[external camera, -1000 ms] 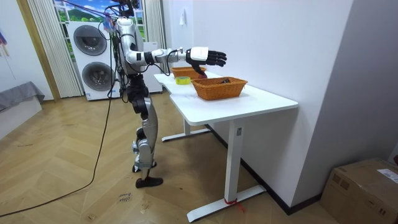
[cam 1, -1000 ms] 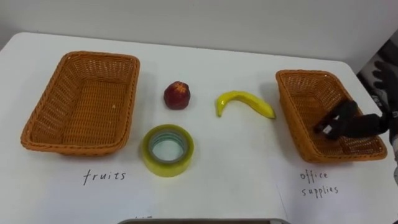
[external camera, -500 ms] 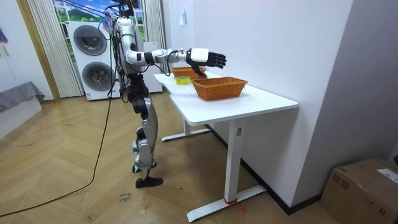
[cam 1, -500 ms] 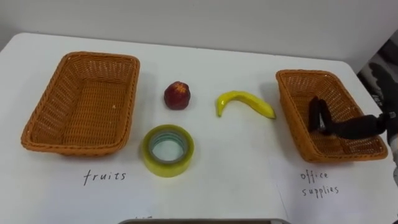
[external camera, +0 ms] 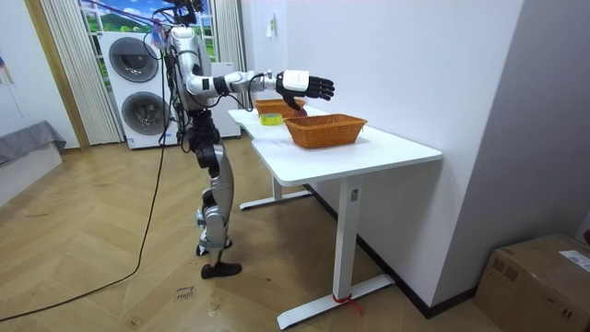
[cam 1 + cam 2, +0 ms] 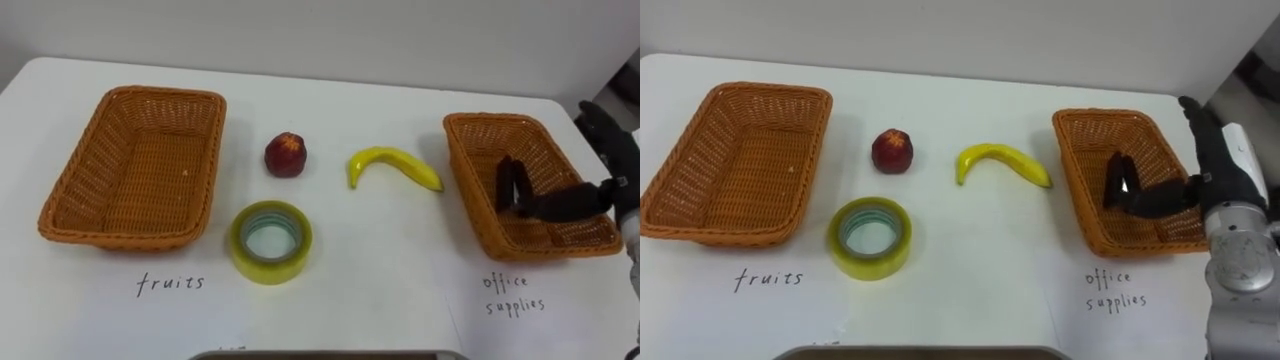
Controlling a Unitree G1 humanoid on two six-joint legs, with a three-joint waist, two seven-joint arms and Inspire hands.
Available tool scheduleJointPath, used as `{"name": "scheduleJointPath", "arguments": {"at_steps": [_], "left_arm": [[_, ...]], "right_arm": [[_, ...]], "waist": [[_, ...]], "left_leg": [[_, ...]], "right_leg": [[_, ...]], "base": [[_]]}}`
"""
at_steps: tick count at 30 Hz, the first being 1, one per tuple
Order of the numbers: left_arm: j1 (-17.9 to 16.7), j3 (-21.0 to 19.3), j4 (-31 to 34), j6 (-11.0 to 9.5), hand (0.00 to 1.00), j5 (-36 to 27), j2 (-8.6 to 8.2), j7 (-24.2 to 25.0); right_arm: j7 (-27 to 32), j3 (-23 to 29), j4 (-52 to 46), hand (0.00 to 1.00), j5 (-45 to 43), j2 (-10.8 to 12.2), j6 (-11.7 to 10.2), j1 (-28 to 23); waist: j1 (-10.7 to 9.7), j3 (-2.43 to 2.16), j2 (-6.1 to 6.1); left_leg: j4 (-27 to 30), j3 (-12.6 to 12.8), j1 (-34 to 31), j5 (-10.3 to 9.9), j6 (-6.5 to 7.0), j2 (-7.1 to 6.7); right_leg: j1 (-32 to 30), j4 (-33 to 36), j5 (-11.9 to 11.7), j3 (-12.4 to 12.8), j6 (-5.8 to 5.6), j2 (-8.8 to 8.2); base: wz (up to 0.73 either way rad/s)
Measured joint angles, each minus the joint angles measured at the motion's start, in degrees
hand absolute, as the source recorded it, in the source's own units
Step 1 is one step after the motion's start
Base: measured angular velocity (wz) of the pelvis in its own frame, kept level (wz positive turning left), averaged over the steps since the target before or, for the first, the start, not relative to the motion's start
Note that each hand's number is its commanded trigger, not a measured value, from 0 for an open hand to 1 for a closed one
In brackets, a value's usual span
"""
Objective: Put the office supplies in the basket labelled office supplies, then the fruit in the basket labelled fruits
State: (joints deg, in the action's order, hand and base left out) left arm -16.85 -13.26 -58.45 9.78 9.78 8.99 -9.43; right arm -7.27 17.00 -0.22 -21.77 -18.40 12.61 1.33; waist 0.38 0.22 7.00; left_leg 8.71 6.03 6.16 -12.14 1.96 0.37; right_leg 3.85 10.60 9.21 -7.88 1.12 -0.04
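White worktop (image 6: 380, 280): right robot hand (image 6: 1232, 170), fingers now spread apart, has released a black office item (image 6: 508, 183) into the office-supplies basket (image 6: 490, 118), leaving apple (image 6: 285, 153), banana (image 6: 392, 165) and tape roll (image 6: 270, 241) unsorted.

left basket (image 6: 85, 160): brown wicker, rectangular, empty, upright on the white counter (image 6: 380, 260). right basket (image 6: 490, 118): same weave, narrower, holds a black item (image 6: 512, 186) lying on its floor; can't tell what it is. apple (image 6: 286, 153): dark red, upright, just right of the left basket's far corner. banana (image 6: 392, 163): yellow, lying flat, arch facing away, one tip nearly at the right basket. tape roll (image 6: 270, 272): yellow-green, lying flat, hole up, in front of the apple, near the left basket.
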Motion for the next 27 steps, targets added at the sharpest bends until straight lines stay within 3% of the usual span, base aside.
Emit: {"name": "scheduleJointPath", "arguments": {"at_steps": [19, 27], "left_arm": [[-0.2, 0.1, 0.4, 0.1, 0.0, 0.0, 0.28, 0.1], [0.3, 1.7, 0.4, -0.2, 0.0, 0.1, 0.37, 0.0]], "right_arm": [[-0.3, -0.2, -8.3, 0.0, 10.3, 0.0, 0.0, 1.8], [-0.4, -4.8, -9.3, 0.0, 13.0, 0.0, -0.1, 4.4]], "waist": [[0.3, -0.31, -1.31], [1.1, -0.3, -1.35]], "left_leg": [[0.0, 0.0, 0.2, 0.0, 0.02, -0.03], [0.2, -0.3, 0.0, 0.0, 0.02, -0.1]], "right_leg": [[0.1, 0.0, 0.0, 0.0, -0.02, -0.06], [0.2, 0.0, 0.0, -0.2, -0.02, -0.1]], "base": [[0.0], [0.0]]}}
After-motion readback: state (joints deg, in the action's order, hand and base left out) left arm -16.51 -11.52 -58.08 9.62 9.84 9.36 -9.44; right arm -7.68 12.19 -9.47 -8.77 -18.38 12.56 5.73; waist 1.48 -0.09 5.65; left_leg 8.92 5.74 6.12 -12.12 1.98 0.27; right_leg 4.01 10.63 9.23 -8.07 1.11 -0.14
